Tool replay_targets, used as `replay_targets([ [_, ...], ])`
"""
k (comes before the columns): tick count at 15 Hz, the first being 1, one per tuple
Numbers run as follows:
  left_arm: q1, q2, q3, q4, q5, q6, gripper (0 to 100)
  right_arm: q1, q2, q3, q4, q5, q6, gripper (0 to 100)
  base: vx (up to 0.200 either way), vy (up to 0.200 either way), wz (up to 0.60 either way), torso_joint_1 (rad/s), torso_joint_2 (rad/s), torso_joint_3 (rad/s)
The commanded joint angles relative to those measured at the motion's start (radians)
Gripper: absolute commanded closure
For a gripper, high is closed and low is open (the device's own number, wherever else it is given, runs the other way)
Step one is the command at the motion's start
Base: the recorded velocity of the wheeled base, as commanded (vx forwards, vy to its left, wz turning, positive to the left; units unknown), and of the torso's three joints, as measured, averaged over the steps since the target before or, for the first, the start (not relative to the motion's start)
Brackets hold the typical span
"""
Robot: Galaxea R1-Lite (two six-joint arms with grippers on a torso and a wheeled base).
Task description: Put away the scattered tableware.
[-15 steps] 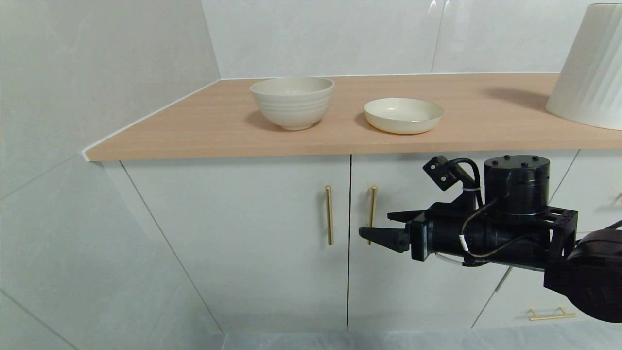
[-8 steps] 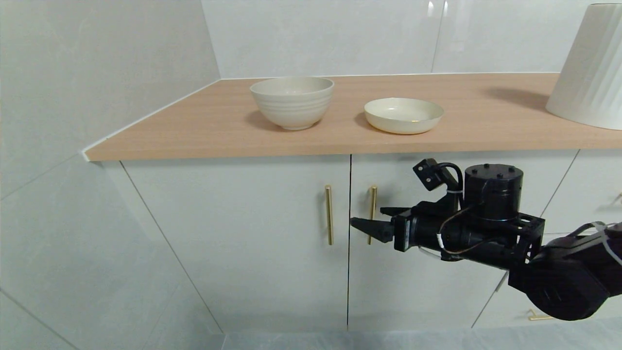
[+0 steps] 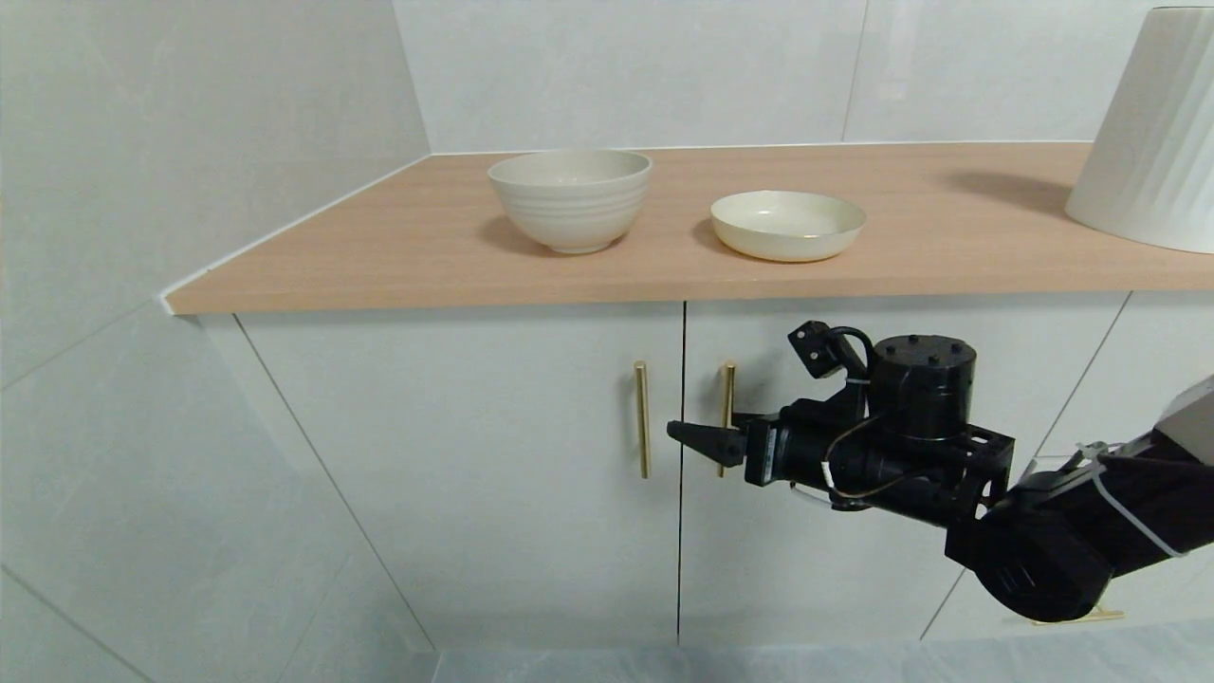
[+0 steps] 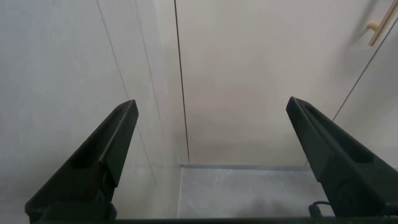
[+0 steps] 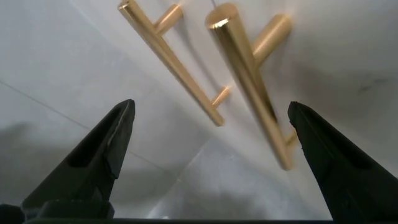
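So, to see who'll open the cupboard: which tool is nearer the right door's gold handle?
Right. The right tool is open, tips right at the right door's handle; the left tool, open, faces bare panels near the floor, well off.

Pale tiled walls (image 3: 190,142) are enclosing a wooden counter (image 3: 948,228) sitting over white cabinet doors (image 3: 474,474), grey floor (image 3: 759,668) showing below.

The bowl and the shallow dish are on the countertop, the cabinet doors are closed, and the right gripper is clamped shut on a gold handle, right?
Wrong on the grip: the right gripper is open, its fingers spread wide before the gold handles, as the right wrist view shows. The bowl and shallow dish are on the countertop, and the cabinet doors are closed.
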Motion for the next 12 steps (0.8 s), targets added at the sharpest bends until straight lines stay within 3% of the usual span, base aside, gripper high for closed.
replay_targets([
  [1,0.0,0.0,0.0,0.0,0.0,0.0,0,0.029,0.003,0.007,-0.011,0.002,0.013,0,0.0,0.0,0.0,0.0,0.0,0.0],
  [6,0.0,0.0,0.0,0.0,0.0,0.0,0,0.071,-0.041,0.07,-0.017,0.019,0.014,0,0.0,0.0,0.0,0.0,0.0,0.0],
  [12,0.0,0.0,0.0,0.0,0.0,0.0,0,0.078,-0.274,0.318,-0.017,0.267,0.014,0,0.0,0.0,0.0,0.0,0.0,0.0],
])
